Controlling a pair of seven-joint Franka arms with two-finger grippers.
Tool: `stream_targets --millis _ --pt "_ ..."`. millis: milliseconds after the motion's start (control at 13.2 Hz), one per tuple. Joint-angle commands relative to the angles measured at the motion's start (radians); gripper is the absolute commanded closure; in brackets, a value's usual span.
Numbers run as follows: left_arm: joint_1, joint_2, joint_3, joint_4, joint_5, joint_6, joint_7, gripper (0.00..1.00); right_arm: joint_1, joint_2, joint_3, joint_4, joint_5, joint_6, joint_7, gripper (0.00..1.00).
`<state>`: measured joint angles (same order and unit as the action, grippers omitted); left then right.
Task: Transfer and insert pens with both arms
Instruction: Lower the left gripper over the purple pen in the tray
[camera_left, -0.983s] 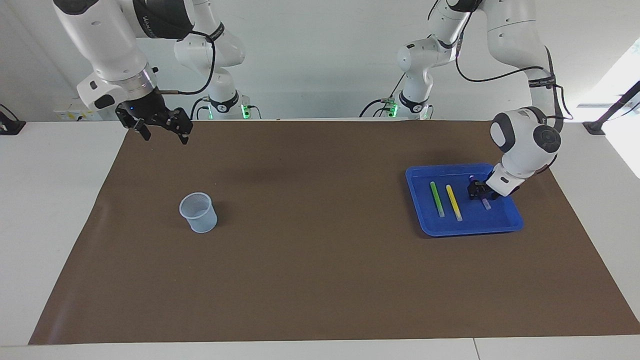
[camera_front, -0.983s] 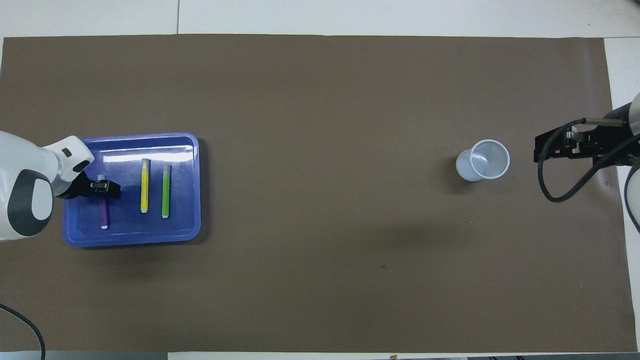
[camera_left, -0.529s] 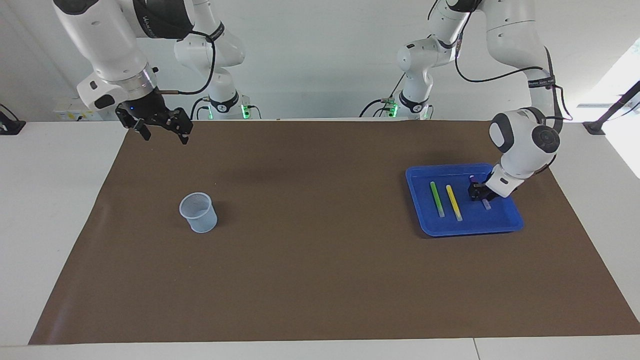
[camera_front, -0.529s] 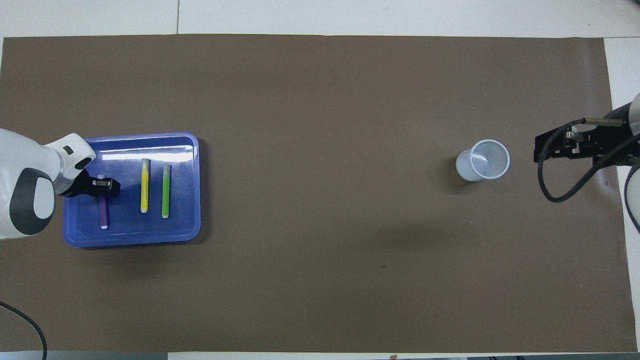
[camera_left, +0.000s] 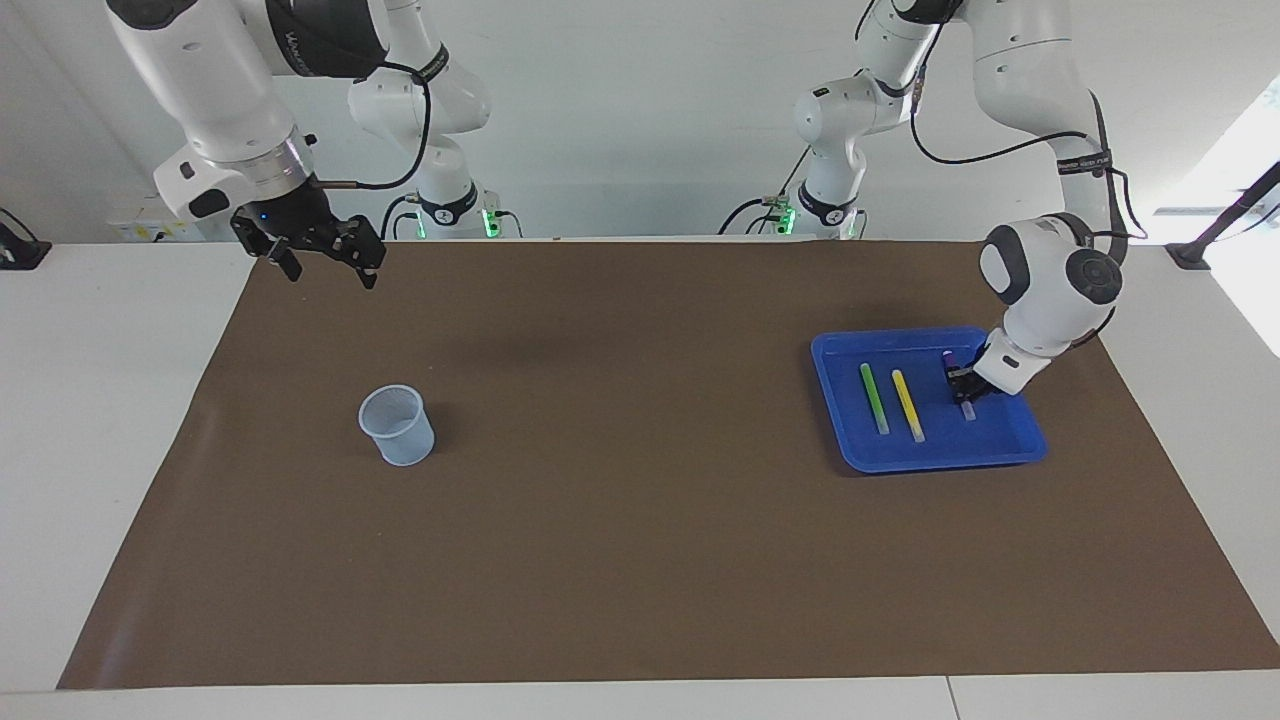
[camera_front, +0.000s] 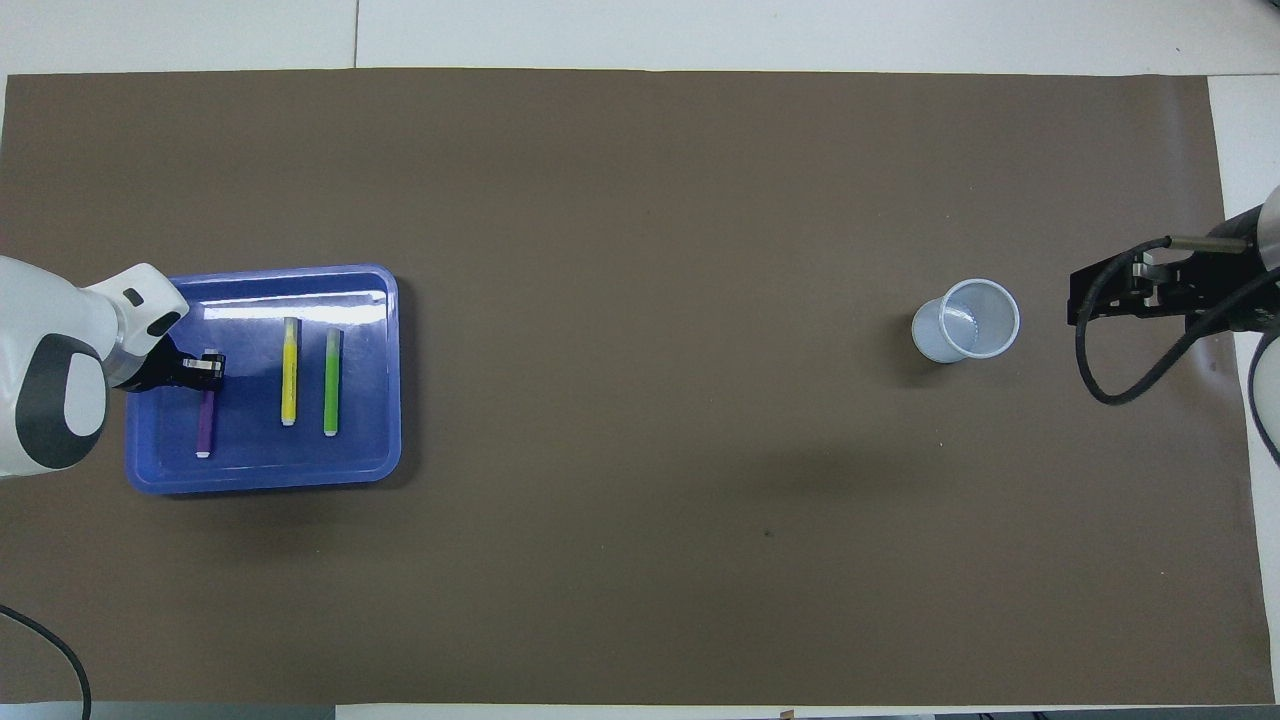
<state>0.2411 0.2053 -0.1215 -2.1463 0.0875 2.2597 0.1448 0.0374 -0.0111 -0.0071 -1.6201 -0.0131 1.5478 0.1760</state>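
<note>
Right arm: waiting. Its end effector (camera_left: 330, 275) hangs high over the brown mat (camera_front: 640, 560), at the right arm's end of the counter, with the fingers spread wide and nothing between them.
Left arm: reaching down into the blue tray (camera_front: 260, 485) at its own end of the counter.
Left end effector (camera_left: 960, 380): down low in the tray and clamped across the purple pen (camera_front: 205, 425), gripping it toward the end that lies farther from the robots.
Purple pen: as far as I can judge it lies flat on the tray floor, not lifted yet.
Other pens: the yellow pen (camera_front: 289, 370) and the green pen (camera_front: 331, 382) lie side by side in the same tray, untouched, with the yellow one between purple and green.
Cup (camera_front: 965, 320): a pale, empty cup stands upright at the right arm's end of the mat, well apart from the tray.
Step in hand: I read this as the first pick, with the grip just made.
Next move: I would lift straight up to clear the tray rim, then carry the pen toward the middle for a handover. The right end effector must come across to meet it.
</note>
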Motion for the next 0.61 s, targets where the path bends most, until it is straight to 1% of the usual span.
stream_targets --millis 0,151,303,529 --pt "0.001 0.017 0.005 0.003 0.026 0.011 -0.019 1.00 -0.002 -0.009 0.006 -0.007 0.007 -0.002 0.011 0.00" --pt "-0.003 0.019 0.003 0.037 0.025 -0.024 -0.021 1.00 -0.001 -0.009 0.009 -0.009 0.007 0.000 0.011 0.00" --pt "-0.008 0.020 0.000 0.122 0.005 -0.148 -0.027 1.00 -0.002 -0.009 0.009 -0.009 0.007 -0.001 0.011 0.00" --pt "-0.032 0.016 -0.001 0.248 -0.124 -0.329 -0.109 1.00 -0.007 -0.009 0.009 -0.009 0.007 -0.002 0.013 0.00"
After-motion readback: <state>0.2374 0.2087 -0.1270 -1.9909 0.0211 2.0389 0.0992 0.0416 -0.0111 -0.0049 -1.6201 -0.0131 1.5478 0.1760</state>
